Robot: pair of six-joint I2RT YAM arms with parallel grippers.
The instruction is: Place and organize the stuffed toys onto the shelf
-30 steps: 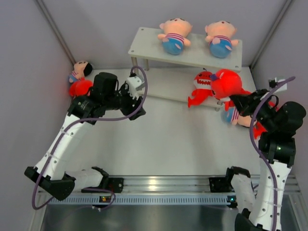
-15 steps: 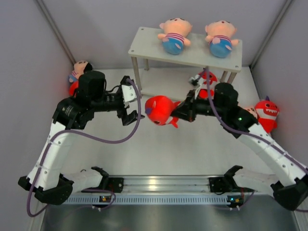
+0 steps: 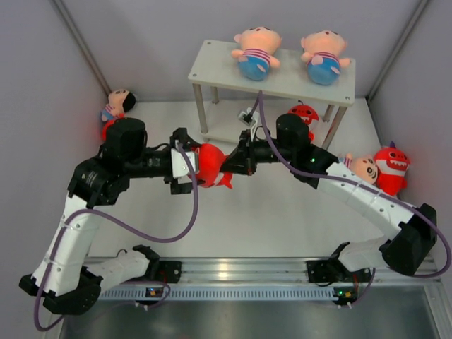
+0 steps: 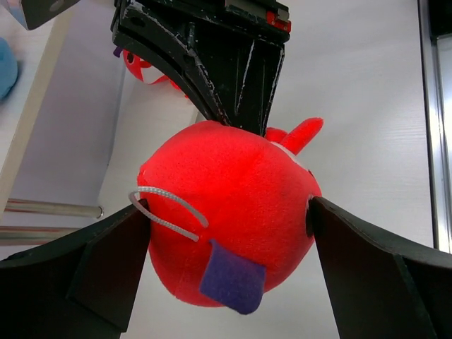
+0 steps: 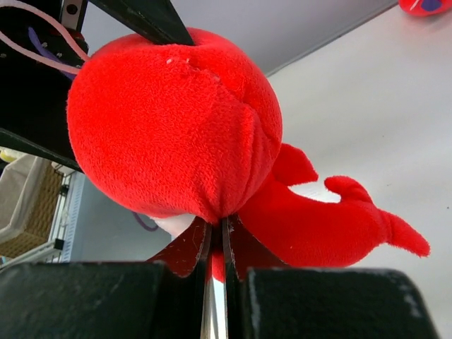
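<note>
A red shark hangs above the table centre, in front of the shelf. My right gripper is shut on a fold of its plush, seen pinched in the right wrist view under the round red body. My left gripper is open, with a jaw standing at each side of the shark, right against its sides. Two peach dolls lie on the top board. Another red shark is on the lower board.
A doll and a red shark lie at the right wall beside my right arm. A doll and a red toy lie at the left wall behind my left arm. The shelf's silver legs stand just behind both grippers.
My right gripper has carried the red shark left from the right side to the centre. My left gripper has turned and opened wider, and its open jaws are now on either side of the shark.
</note>
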